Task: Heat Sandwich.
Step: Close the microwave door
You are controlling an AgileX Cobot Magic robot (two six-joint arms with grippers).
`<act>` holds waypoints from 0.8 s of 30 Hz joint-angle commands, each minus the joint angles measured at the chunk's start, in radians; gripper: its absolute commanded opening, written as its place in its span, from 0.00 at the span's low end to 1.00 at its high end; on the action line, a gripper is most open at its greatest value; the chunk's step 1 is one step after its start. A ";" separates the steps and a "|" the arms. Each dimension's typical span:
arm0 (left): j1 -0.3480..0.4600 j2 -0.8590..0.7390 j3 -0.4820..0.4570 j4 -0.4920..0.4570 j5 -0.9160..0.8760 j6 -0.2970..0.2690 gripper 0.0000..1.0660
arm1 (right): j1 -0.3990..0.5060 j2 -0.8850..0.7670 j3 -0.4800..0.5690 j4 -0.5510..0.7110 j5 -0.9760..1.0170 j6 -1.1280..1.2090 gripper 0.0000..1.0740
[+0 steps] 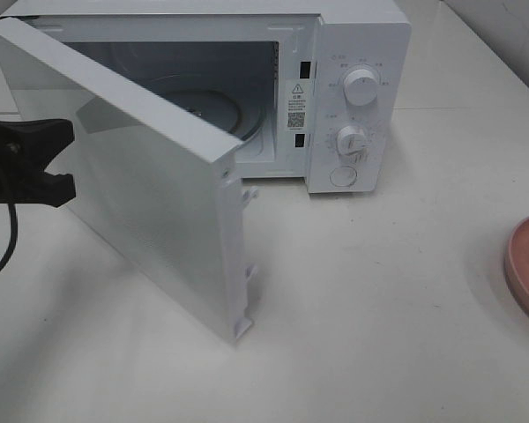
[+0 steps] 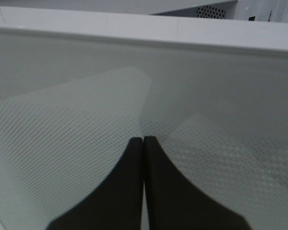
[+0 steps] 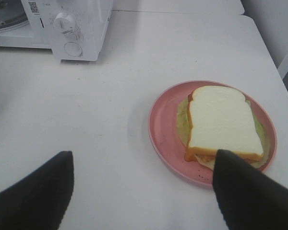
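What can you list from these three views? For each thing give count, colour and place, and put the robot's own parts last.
microwave: one, white, at the back of the table, cavity empty but for its turntable
door: one, white with a dotted window, swung open toward the front left
knobs: two, white, on the panel right of the cavity, one above the other
button: one, white, round, below the knobs
plate: one, pink, on the table to the right of the microwave
sandwich: one, white bread with yellow-green filling, on the plate
table: one, white, under everything
left end effector: one, black, shut, against the door's outer face
right end effector: one, black, open, above the table near the plate
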 commanded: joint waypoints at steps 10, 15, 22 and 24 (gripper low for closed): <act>-0.255 0.137 -0.198 -0.356 0.068 0.226 0.00 | -0.005 -0.026 0.004 -0.005 -0.012 -0.007 0.71; -0.334 0.211 -0.295 -0.494 0.071 0.321 0.00 | -0.005 -0.026 0.004 -0.005 -0.012 -0.007 0.71; -0.408 0.297 -0.414 -0.610 0.073 0.426 0.00 | -0.005 -0.026 0.004 -0.005 -0.012 -0.007 0.71; -0.431 0.333 -0.475 -0.670 0.092 0.465 0.00 | -0.005 -0.026 0.004 -0.005 -0.012 -0.007 0.71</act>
